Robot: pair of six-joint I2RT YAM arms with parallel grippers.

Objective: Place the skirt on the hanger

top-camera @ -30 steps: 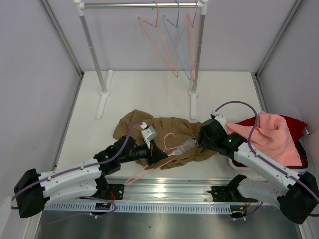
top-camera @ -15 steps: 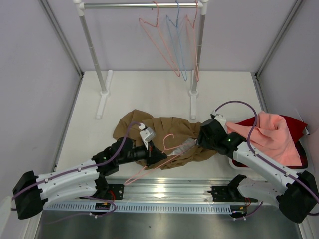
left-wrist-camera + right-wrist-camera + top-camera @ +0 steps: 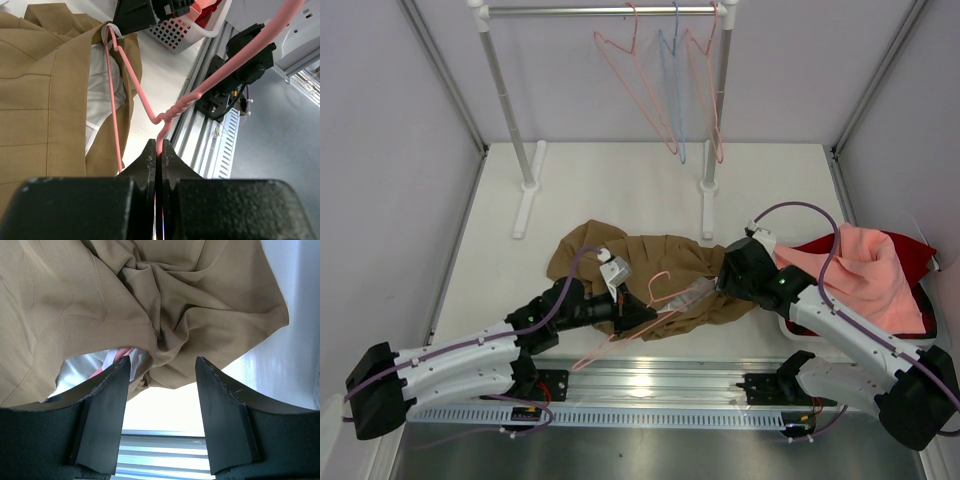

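Note:
The tan-brown skirt point(image 3: 650, 272) lies crumpled on the white table between the arms, its pale lining point(image 3: 102, 95) showing at the near right edge. My left gripper point(image 3: 160, 146) is shut on the salmon-pink wire hanger point(image 3: 165, 117), just below its twisted neck; it also shows in the top view point(image 3: 642, 316). One hanger arm point(image 3: 113, 115) runs into the skirt's opening. My right gripper point(image 3: 161, 371) is open, just above the skirt's edge point(image 3: 165, 335), near the lining and the pink hanger tip point(image 3: 116, 356); it also shows in the top view point(image 3: 725, 280).
A clothes rail point(image 3: 605, 12) at the back holds two pink hangers point(image 3: 630, 85) and a light blue one point(image 3: 672, 85). A white basket point(image 3: 790, 325) on the right holds a salmon-pink cloth point(image 3: 865, 275) and a dark red cloth point(image 3: 910, 245). A metal rail point(image 3: 650, 385) runs along the near edge.
The hangers on the rail have swung a little to the left. The arms, the skirt and the held hanger have hardly moved.

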